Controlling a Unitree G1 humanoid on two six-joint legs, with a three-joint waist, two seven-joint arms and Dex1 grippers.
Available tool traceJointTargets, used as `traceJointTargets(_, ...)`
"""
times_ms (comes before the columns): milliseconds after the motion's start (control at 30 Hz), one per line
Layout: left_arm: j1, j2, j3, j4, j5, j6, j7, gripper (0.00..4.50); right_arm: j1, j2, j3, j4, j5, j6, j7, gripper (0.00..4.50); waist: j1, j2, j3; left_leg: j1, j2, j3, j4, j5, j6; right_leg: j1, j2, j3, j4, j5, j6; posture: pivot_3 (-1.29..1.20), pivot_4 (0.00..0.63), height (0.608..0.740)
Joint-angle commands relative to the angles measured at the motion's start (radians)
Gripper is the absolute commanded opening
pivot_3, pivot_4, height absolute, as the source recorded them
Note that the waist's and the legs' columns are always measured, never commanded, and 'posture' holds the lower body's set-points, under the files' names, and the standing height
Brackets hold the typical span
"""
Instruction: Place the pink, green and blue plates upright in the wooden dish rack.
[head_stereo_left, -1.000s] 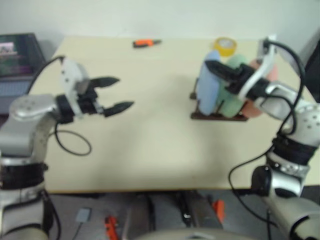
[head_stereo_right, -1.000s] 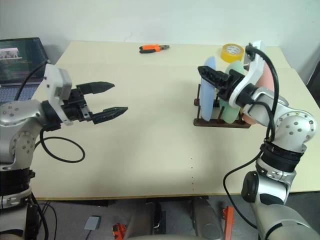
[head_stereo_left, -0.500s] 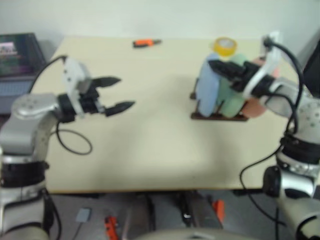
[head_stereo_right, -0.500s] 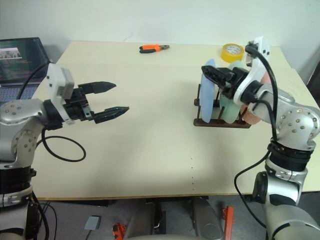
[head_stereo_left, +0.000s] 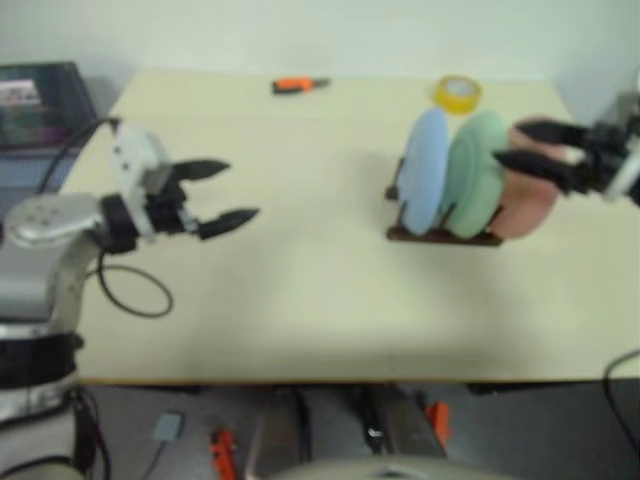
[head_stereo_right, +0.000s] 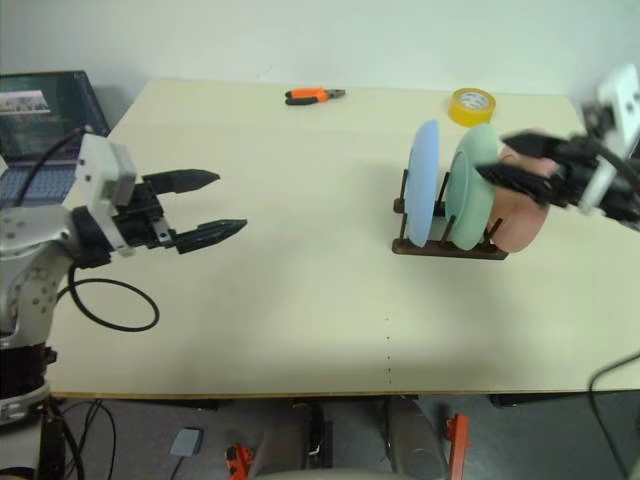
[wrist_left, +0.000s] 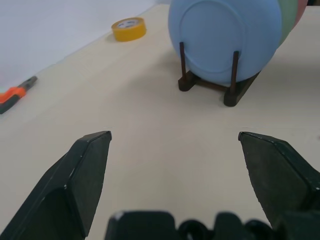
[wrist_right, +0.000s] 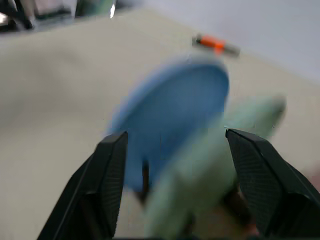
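Silver arm (head_stereo_right: 30, 245), black pincer (head_stereo_right: 208, 205), black cable (head_stereo_right: 105, 305)

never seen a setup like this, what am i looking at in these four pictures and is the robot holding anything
This is a humanoid robot with two arms, each ending in a two-fingered black end effector. Two pictures come from a stereo camera on its head, looking down over a pale table. The other two come from cameras on its wrists, looking out between each end effector's own fingers.

On the table stands a dark wooden dish rack holding three plates upright: a blue plate, a green plate and a pink plate. Further back lie a roll of yellow tape and an orange-handled tool. A laptop sits off the table's left edge.

The left end effector hangs open over the table. The right end effector is open by the pink plate. Neither holds anything.
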Motion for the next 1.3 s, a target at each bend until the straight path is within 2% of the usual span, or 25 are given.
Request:
traceJointTargets(33,0.012,0.026,0.044,-0.044,-0.022,0.003,-0.005,4.50,0.014,-0.063,-0.069,0.208,-0.074,-0.193,0.176,3.32,0.000,0.002,0.001,0.001,0.000,0.002,0.001,0.000,0.000,0.000,0.000,0.000,0.000,0.001,0.001,0.00,0.150,0.740)
traceJointTargets(200,0.038,0.041,0.058,-0.062,-0.033,0.022,-0.010,4.50,-0.046,-0.134,-0.101,0.537,-0.116,-0.301,0.323,3.32,-0.004,0.003,0.002,0.005,0.000,0.008,0.002,0.000,0.000,0.001,0.000,0.005,0.001,0.002,-0.002,0.00,0.150,0.740)
traceJointTargets(433,0.055,0.047,0.061,-0.071,-0.036,0.026,-0.001,4.50,-0.140,-0.116,-0.107,0.645,-0.136,-0.329,0.388,3.32,-0.019,0.003,0.002,0.012,0.002,0.013,0.001,0.000,0.000,0.003,0.001,0.007,0.002,0.003,-0.004,0.00,0.150,0.740)
traceJointTargets(567,0.056,0.044,0.071,-0.078,-0.042,0.028,0.006,4.50,-0.145,-0.090,-0.066,0.657,-0.192,-0.366,0.372,3.32,-0.019,0.003,0.001,0.012,0.002,0.017,0.001,0.000,0.000,0.003,0.000,0.008,0.002,0.003,-0.004,0.00,0.150,0.740)
traceJointTargets(733,0.055,0.028,0.052,-0.089,-0.034,0.030,0.028,4.50,-0.133,-0.057,0.056,0.687,-0.372,-0.420,0.224,3.32,-0.019,0.003,0.001,0.012,0.001,0.018,0.001,0.000,0.000,0.003,-0.001,0.009,0.002,0.003,-0.003,0.00,0.150,0.740)
traceJointTargets(867,0.061,0.022,0.049,-0.092,-0.038,0.034,0.033,4.50,-0.125,-0.059,-0.002,0.692,-0.325,-0.420,0.276,3.32,-0.017,0.005,0.002,0.012,0.001,0.019,0.001,0.000,0.000,0.003,-0.001,0.010,0.002,0.003,-0.003,0.00,0.150,0.740)
traceJointTargets(1300,-0.011,-0.009,-0.016,-0.044,-0.013,0.013,0.030,4.50,-0.164,0.050,-0.024,0.448,-0.299,-0.382,0.156,3.32,-0.021,0.006,0.002,0.013,0.001,0.019,0.002,0.000,0.000,0.003,0.000,0.010,0.004,0.006,0.002,0.00,0.150,0.740)
